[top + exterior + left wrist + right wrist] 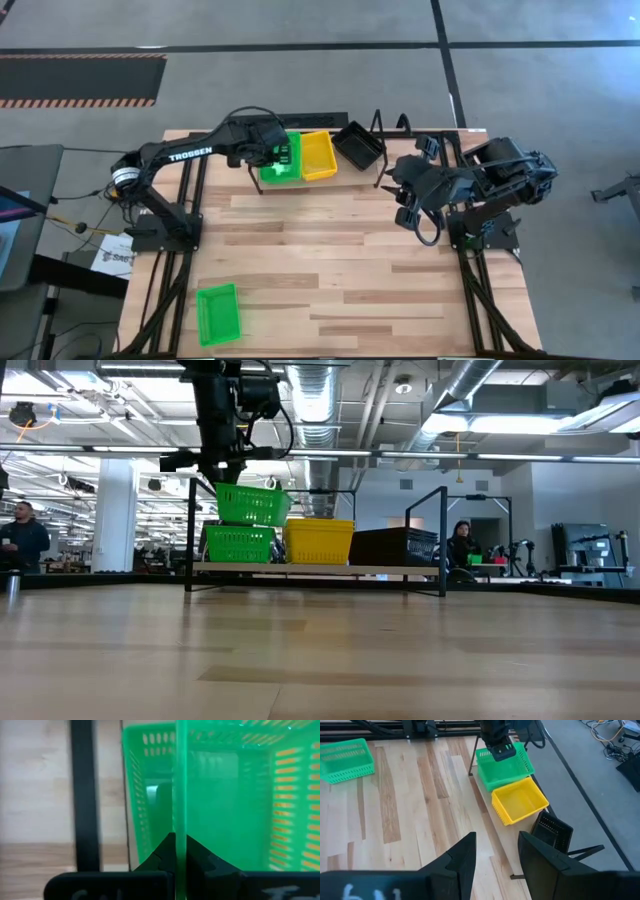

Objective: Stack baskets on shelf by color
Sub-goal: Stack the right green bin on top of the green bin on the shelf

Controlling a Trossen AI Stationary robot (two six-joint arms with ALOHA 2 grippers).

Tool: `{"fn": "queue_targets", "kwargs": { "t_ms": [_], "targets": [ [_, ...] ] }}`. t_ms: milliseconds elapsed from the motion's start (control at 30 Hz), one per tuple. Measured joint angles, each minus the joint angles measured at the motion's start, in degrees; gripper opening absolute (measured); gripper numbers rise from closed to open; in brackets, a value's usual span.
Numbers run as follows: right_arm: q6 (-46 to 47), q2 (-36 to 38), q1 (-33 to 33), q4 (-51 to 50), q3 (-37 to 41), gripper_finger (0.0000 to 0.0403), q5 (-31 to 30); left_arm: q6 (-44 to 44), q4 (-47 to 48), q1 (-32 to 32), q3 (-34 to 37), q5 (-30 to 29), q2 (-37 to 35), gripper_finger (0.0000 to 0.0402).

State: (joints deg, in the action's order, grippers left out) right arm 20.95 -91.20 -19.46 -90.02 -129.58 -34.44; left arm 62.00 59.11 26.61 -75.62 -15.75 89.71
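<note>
As seen from each camera in turn, the scene stands as follows.

High view, left gripper: the left gripper (pixel 272 152) is over the left end of the shelf (pixel 345 172), clamped on the rim of a green basket (pixel 282 160).
High view, other baskets: a yellow basket (pixel 319 155) sits just beside the held green one; a black basket (pixel 358 144) lies tilted near the shelf's right part; a second loose green basket (pixel 218 313) rests on the table (pixel 330 260) near the front left corner, well apart from the shelf.
High view, right gripper: the right gripper (pixel 404 208) waits at the table's right side, fingers apart, holding nothing.

Low view, stack: the held green basket (pixel 252 505) hangs slightly tilted above another green basket (pixel 238 544) standing on the shelf board (pixel 320 569); whether they touch cannot be told. The yellow basket (pixel 319 541) stands next to the lower green one, and the black basket (pixel 395 546) beyond it.

Left wrist view, grip: the fingers (pixel 162 855) are closed on the thin green wall of the basket (pixel 235 805).

Right wrist view, fingers: the right gripper (pixel 496 852) is spread open above bare table, looking toward the shelf baskets.
</note>
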Motion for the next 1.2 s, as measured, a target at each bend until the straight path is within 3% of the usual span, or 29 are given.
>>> {"fn": "queue_targets", "kwargs": {
  "t_ms": [367, 700, 1200],
  "targets": [
    [0.0, 0.0, 0.0, 0.0, 0.0, 0.0166, 0.0, 0.8, 0.8, 0.9, 0.2, -6.5, -1.6, 0.0],
    [0.1, 0.0, 0.0, 0.1, 0.1, 0.0166, 0.0, 2.0, -2.2, 1.7, 2.2, -2.6, 0.3, 0.0],
    [0.6, 0.0, 0.0, 0.0, 0.6, 0.0166, 0.0, 2.2, -2.8, 1.7, 5.4, -4.0, -0.1, 0.0]
  ]
}}
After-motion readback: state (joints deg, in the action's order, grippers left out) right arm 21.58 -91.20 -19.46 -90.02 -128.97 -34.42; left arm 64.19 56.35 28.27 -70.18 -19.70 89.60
